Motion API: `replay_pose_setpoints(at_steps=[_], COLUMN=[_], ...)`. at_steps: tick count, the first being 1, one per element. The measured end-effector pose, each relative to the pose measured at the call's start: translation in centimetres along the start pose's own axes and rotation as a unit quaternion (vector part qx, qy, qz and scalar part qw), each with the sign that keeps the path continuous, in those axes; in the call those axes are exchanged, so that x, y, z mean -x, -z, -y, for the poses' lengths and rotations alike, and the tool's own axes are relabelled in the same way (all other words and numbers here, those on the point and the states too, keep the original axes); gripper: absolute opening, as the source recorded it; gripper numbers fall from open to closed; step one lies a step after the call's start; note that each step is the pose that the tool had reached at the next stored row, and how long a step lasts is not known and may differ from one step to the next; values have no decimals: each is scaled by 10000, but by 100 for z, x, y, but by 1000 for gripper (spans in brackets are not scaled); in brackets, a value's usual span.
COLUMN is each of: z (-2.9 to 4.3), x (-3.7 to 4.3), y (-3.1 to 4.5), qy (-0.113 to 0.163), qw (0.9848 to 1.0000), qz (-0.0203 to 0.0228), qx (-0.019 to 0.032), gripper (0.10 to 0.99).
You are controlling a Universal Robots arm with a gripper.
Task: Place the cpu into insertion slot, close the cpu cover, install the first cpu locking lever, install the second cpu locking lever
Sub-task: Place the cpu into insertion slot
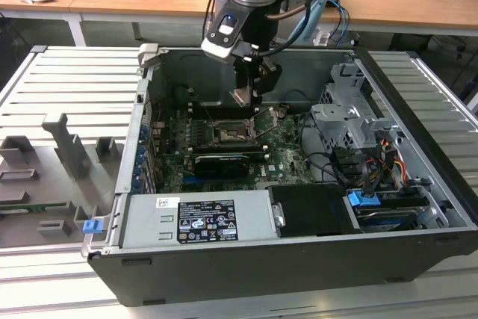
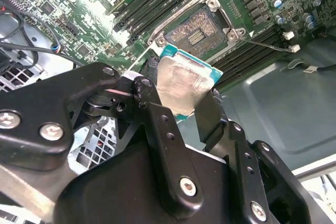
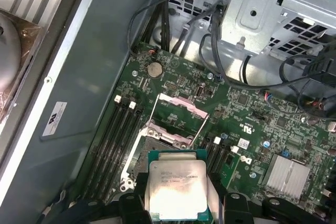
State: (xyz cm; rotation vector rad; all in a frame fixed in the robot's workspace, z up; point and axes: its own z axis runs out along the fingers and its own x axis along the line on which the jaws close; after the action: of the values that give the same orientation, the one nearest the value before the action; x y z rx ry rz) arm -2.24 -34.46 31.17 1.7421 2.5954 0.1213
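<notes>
My gripper (image 1: 245,95) hangs inside the open computer case, shut on the cpu (image 2: 181,80), a pale silver square chip on a teal base. Both wrist views show the chip clamped by its edges between the black fingers (image 2: 210,111). The cpu (image 3: 176,188) hovers above the green motherboard, a little off from the insertion slot (image 2: 197,27), a dark square socket with a silvery rim. The slot (image 1: 228,134) lies open below the gripper. The cpu cover (image 3: 181,106) stands raised at the socket's right side in the exterior view. A thin locking lever (image 2: 262,43) sticks out beside the socket.
The case wall (image 1: 142,132) and a metal drive cage (image 1: 347,121) with cables flank the motherboard. A power supply (image 1: 198,218) sits at the case front. Long black memory slots (image 3: 113,135) run beside the socket. A grey fixture (image 1: 67,147) stands on the exterior view's left.
</notes>
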Motion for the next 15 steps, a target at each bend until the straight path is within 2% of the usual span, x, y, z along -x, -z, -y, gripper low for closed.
replay_pose_setpoints(at_steps=[8,15], z=[1,2], x=[1,1], y=[-16,-26], qy=[-321,-726], qw=[9995,9973], qz=[32,66], qx=[6,17], gripper=[525,525])
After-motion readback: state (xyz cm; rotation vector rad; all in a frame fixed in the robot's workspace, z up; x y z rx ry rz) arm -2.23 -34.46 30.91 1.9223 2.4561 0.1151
